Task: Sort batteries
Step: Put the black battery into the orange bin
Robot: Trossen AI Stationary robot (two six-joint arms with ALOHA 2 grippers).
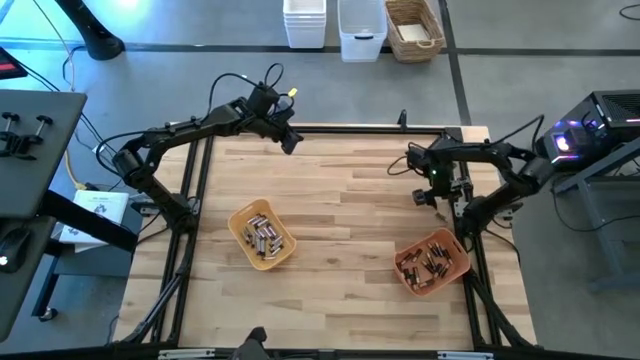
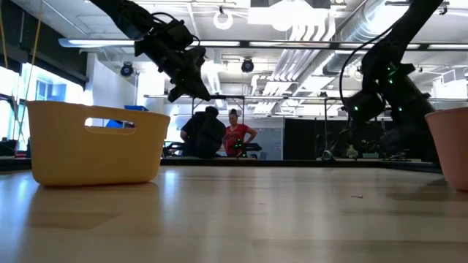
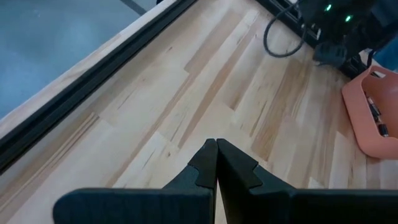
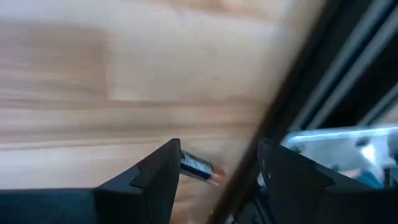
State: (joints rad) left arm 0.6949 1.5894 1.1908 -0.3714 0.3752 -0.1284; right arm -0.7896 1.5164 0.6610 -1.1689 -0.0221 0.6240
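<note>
My right gripper (image 4: 219,149) hangs open, pointing steeply down over the table's right side, close to the dark frame rail (image 4: 292,106). A single small battery (image 4: 200,167), dark with a coppery end, lies on the wood between its fingers, close to one finger. The yellow tray (image 1: 262,236) holds silvery batteries and the orange tray (image 1: 432,262) holds dark ones; both stand on the table. My left gripper (image 3: 216,148) is shut with nothing in it, raised above the table's far left part (image 1: 290,142). My right gripper has one finger (image 4: 163,168) right beside one end of the battery (image 4: 186,162), which lies on the table. I cannot tell whether that finger touches it. The other finger stands apart from it.
Bare wood (image 1: 350,210) lies between the two trays. A dark frame rail (image 1: 340,130) runs along the table's far edge and sides. White bins and a wicker basket (image 1: 413,28) stand on the floor beyond. People (image 2: 219,135) stand far off in the room.
</note>
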